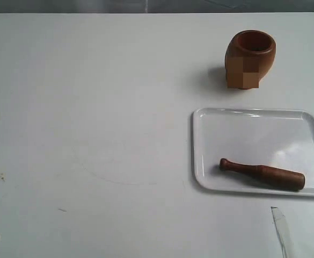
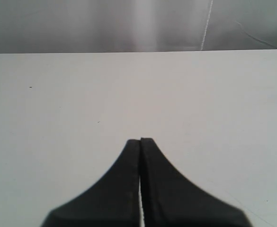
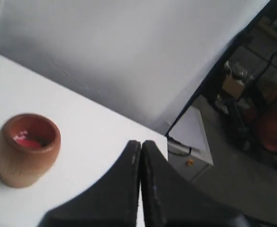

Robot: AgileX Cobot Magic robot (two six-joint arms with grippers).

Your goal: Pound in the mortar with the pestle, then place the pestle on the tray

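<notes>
Currently the pestle (image 1: 262, 173) is lying on the tray (image 1: 210, 121) by the right edge of the desk (image 1: 92, 107), its axis running along the near edge; the right end effector (image 3: 140, 142), pressed together like the left end effector (image 2: 140, 139), is likely sitting nearer.

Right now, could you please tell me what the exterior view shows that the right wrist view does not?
Only the exterior view shows the tray, with the pestle lying on it. Only the right wrist view shows the right gripper, shut and empty, and a pinkish-red patch inside the mortar. Both show the mortar standing upright on the white table.
</notes>
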